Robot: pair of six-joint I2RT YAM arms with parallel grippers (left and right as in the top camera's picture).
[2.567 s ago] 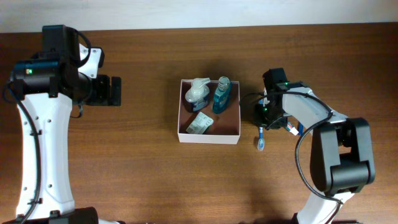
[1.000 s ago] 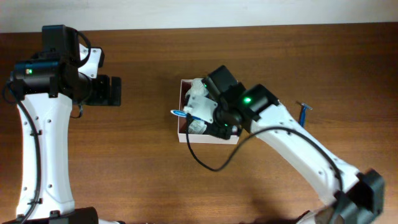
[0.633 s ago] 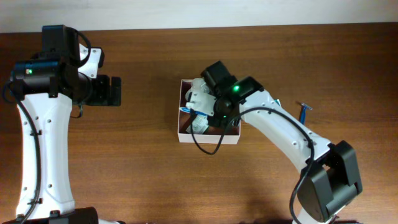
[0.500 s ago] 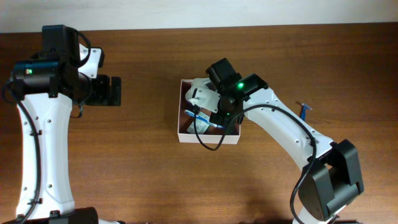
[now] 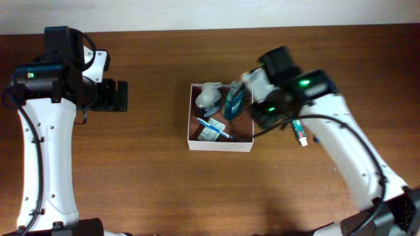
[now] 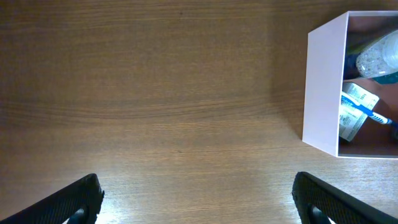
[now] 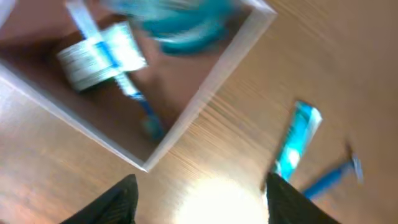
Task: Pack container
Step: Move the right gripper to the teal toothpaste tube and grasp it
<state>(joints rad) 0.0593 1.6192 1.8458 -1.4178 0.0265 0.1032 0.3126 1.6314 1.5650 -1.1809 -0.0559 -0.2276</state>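
Note:
The container (image 5: 220, 146) is a square white-walled box with a pinkish-brown inside at mid-table. In it are a grey-white bottle (image 5: 209, 98), a teal bottle (image 5: 233, 101), a packet (image 5: 210, 134) and a blue toothbrush (image 5: 214, 126) lying across the packet. My right gripper (image 5: 266, 111) is open and empty, just past the box's right wall (image 7: 205, 106); its fingers (image 7: 205, 205) frame bare wood. The toothbrush (image 7: 118, 68) shows in the right wrist view. My left gripper (image 5: 118, 96) is open and empty far to the left (image 6: 199, 205); the box wall (image 6: 320, 87) shows at its right.
A teal toothpaste tube (image 5: 299, 133) lies on the table to the right of the box, also in the right wrist view (image 7: 297, 140). A blue razor (image 7: 333, 174) lies beside it. The table's far edge runs along the top of the overhead view.
My right gripper carried the toothbrush from the table on the right into the box, let it go there, and has swung back to the right, empty. The left arm has not moved.

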